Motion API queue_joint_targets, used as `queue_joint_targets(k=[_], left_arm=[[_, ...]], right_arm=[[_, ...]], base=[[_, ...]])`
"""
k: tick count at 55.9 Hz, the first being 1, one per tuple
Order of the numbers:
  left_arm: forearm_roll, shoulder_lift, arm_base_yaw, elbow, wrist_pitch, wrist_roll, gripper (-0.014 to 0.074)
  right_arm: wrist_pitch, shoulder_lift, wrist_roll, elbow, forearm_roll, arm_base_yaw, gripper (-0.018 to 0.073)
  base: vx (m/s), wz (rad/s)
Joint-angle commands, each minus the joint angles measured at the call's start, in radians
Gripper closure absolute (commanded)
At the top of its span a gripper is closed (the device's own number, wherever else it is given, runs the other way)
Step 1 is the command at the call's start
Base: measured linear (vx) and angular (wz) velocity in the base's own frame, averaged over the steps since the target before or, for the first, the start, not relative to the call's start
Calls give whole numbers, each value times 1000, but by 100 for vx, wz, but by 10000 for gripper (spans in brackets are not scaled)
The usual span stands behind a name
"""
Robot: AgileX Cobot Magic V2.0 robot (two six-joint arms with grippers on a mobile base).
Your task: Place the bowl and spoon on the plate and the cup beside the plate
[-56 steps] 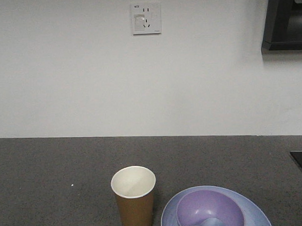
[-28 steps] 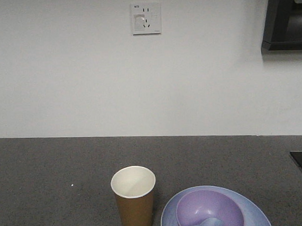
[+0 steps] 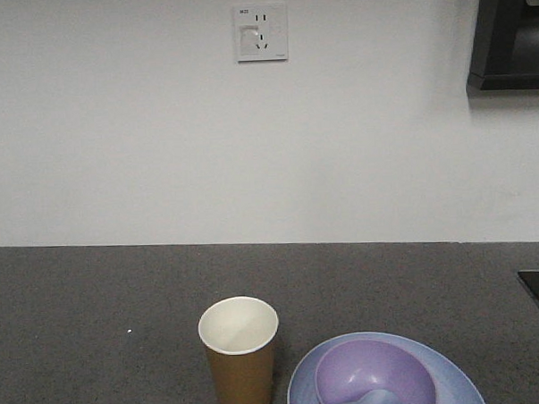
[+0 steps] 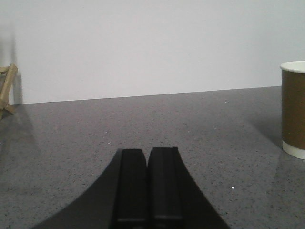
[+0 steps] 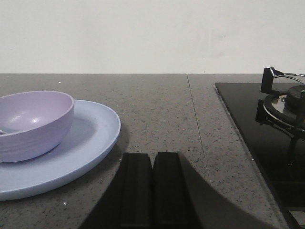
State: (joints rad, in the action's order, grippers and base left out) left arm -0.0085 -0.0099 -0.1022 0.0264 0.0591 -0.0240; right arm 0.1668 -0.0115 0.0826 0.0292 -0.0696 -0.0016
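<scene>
left hand (image 4: 147, 183): fingers pressed together, nothing held, low over grey tabletop (image 4: 95, 133)
right hand (image 5: 152, 188): fingers pressed together, nothing held
cup (image 4: 294, 109): upright, ahead-right of left hand, apart
plate (image 5: 90, 138): ahead-left of right hand, near
bowl (image 5: 31, 121): sitting on plate
spoon (image 3: 372, 401): scoop inside bowl
cup vs plate: just beside
gas hob (image 5: 267, 124): right of right hand

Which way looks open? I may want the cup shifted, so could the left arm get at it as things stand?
Probably yes. In the left wrist view the cup stands upright ahead and to the right of the left gripper, with only bare counter between them. Its jaws are shut, so they would have to open first.
</scene>
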Motion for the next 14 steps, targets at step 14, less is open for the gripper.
queue_joint_targets(k=[14], left_arm=[[-9, -7, 2, -26, -79, 10, 600]], right_arm=[[-83, -1, 1, 5, -8, -5, 568]], base=[[0, 0]])
